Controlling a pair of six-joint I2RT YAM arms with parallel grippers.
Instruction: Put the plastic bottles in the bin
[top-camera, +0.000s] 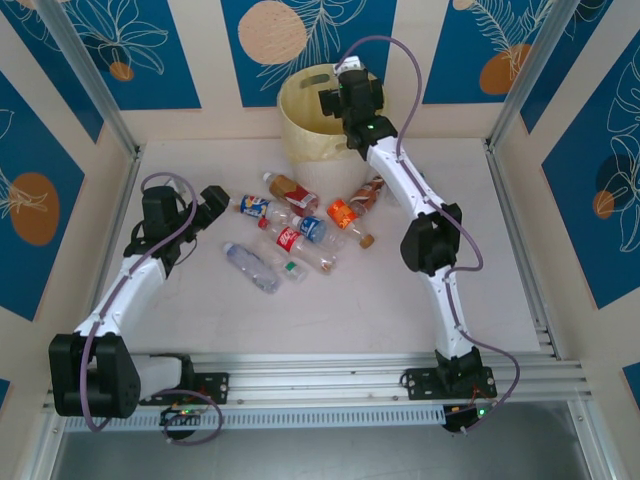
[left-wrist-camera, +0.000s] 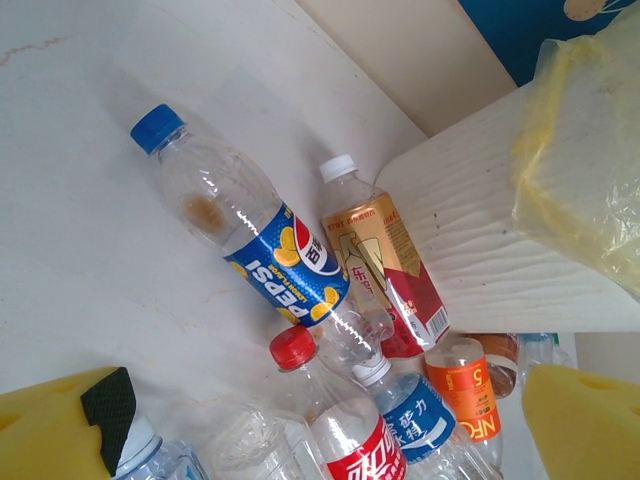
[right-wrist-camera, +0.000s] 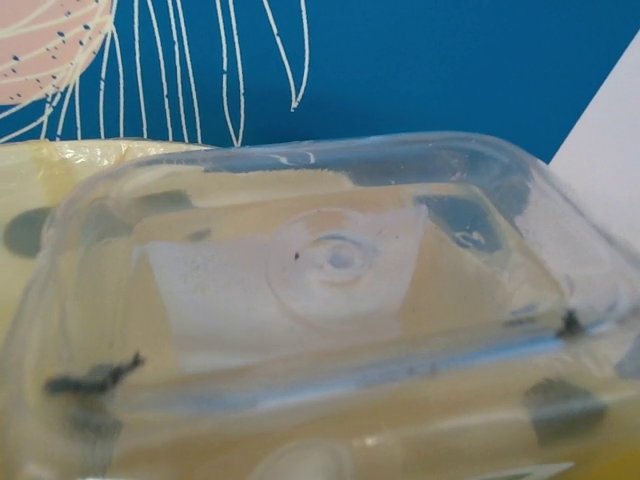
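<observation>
Top external is showing my right claw (top-camera: 340, 98) hanging over the bin (top-camera: 300, 140), which is standing at the far edge of the table (top-camera: 380, 300) against the back wall. Right wrist is looking straight at the base of a clear bottle (right-wrist-camera: 335, 290), very close to the lens, with the bin's yellow showing past it. My fingers are sitting out of frame there, so I cannot tell whether that claw is gripping or letting go.

My left claw (top-camera: 214, 200) is hovering well above the table, just left of the bottles (top-camera: 300, 225), which are lying in a loose heap in front of the bin. Left wrist is showing its yellow fingers (left-wrist-camera: 50, 435) spread wide, pinching nothing. Ahead, a Pepsi bottle (left-wrist-camera: 265, 245) is lying against a gold-label bottle (left-wrist-camera: 385, 270), with a red-label bottle (left-wrist-camera: 355, 445), a blue-label bottle (left-wrist-camera: 415, 418) and an orange bottle (left-wrist-camera: 468, 390) crowding nearer me.
</observation>
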